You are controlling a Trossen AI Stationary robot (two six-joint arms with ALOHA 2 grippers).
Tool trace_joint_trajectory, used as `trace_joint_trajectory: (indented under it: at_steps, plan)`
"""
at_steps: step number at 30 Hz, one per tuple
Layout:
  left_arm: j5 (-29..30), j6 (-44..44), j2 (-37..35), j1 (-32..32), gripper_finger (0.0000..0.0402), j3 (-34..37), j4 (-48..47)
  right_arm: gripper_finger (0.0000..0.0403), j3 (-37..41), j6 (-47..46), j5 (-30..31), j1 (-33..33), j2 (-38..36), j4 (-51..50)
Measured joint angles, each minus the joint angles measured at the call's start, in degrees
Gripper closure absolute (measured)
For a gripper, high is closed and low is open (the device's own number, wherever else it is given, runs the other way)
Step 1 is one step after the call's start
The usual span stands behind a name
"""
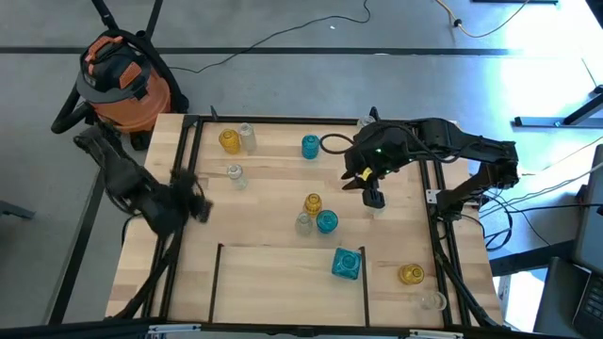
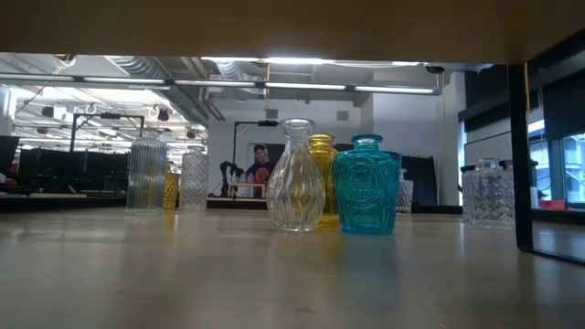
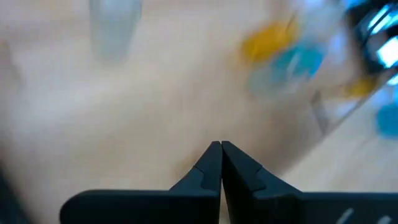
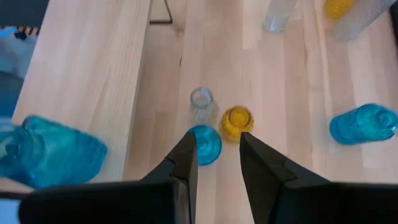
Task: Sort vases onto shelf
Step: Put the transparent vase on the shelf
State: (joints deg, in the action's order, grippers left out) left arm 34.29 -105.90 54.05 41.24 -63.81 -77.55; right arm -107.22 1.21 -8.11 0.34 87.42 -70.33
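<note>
Our right gripper, narrowly parted and empty, hangs above three touching vases mid-table. Descending on one, we risk toppling its neighbours. Left gripper is on the move, shut, aside.

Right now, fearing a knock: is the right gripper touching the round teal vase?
Apart. The high view shows the right gripper separated by bare wood from the round teal vase.

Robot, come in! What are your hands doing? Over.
Right gripper above the vase trio, jaws apart, empty. Left gripper shut, moving at table's left edge. Nothing blocking.
</note>
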Motion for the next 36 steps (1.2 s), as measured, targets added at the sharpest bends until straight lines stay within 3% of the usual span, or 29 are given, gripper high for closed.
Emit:
trace_joint_trajectory:
  at_steps: [4, 8, 10, 16, 21, 26, 36]
  plan:
    - [12.14, 15.32, -5.99, -5.63, 0.0401, 0.00, 3.30, 0.0318, 0.00, -1.60, 0.08, 0.02, 0.04, 1.61]
    - [25.79, 38.39, -8.49, -9.96, 0.0399, -0.01, 14.08, 0.0318, 0.00, -3.74, 2.53, 0.02, 0.04, 3.20]
    - [27.68, 47.63, -9.00, -12.21, 0.0386, -0.04, 15.80, 0.0318, 0.00, -5.32, 3.79, 0.00, 0.04, 3.70]
    - [17.61, 57.21, -7.64, -23.84, 0.0304, -0.04, 8.80, 0.0318, 0.00, -8.49, 6.06, 0.00, 0.05, 4.78]
    - [7.99, 63.04, -5.47, -35.30, 0.0250, -0.02, 9.66, 0.0318, 0.00, -11.02, 7.51, 0.00, 0.07, 5.99]
    - [-10.85, 68.63, -1.99, -49.34, 0.0242, -0.02, 9.53, 0.0318, 0.02, -12.09, 7.53, 0.00, 0.07, 8.73]
    - [-24.97, 79.70, 9.75, -67.02, 0.0241, -0.02, 9.17, 0.0318, 0.04, -13.72, 7.53, 0.00, 0.07, 12.24]
